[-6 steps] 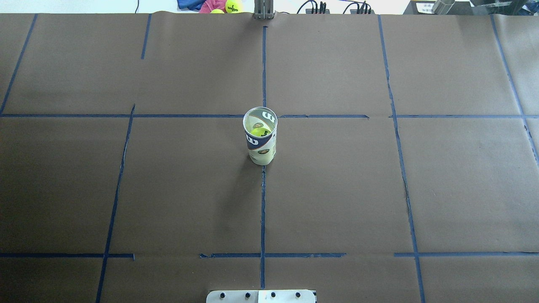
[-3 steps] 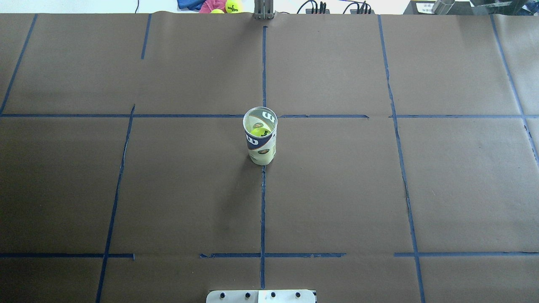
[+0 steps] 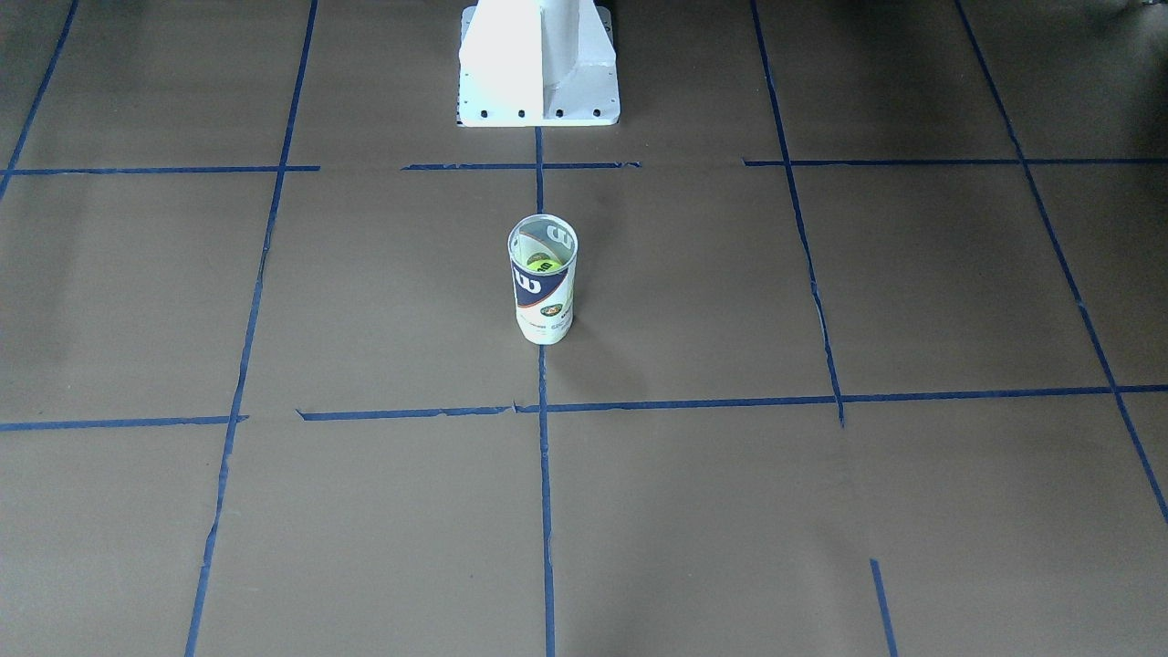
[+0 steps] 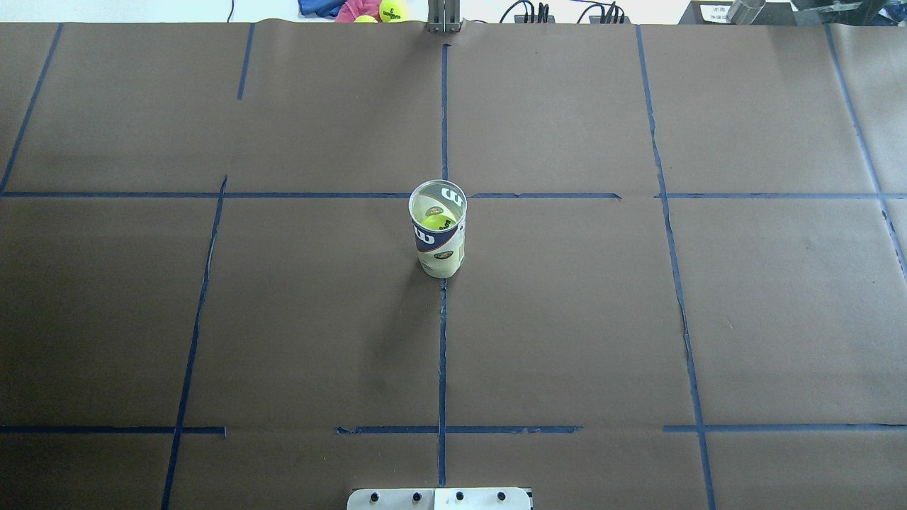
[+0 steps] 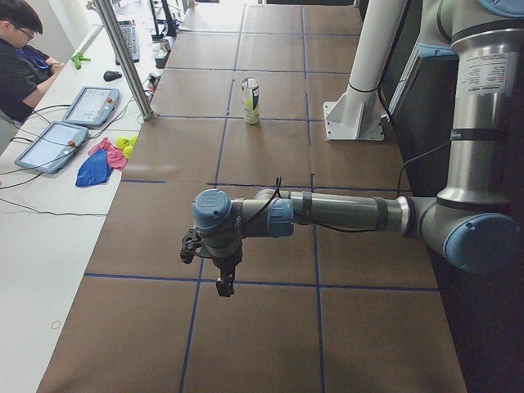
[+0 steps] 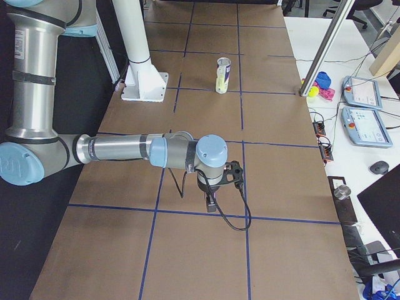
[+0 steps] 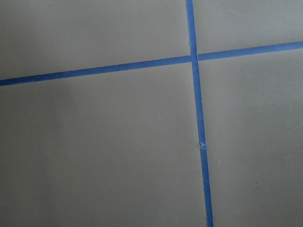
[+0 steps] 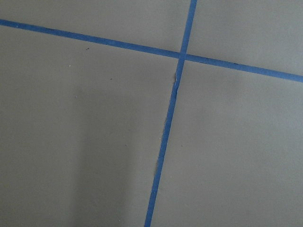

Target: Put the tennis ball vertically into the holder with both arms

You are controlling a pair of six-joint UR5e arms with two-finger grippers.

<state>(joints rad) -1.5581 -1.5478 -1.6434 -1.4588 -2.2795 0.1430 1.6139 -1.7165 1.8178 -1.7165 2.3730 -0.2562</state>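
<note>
We are in a robotics lab: blue tape [image 4: 443,354] grids the paper-covered table [image 4: 567,319], and a left arm [image 5: 327,214] and a right arm [image 6: 125,149] hang over its ends. Teach pendants [image 5: 88,105] lie on a white desk [image 5: 49,213] beyond its far edge.

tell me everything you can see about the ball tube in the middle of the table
The holder is a clear plastic tube with a navy and white label. It stands upright, open at the top, in the middle of the table, on a blue tape line. A tennis ball lies inside it; nothing else touches it.
</note>
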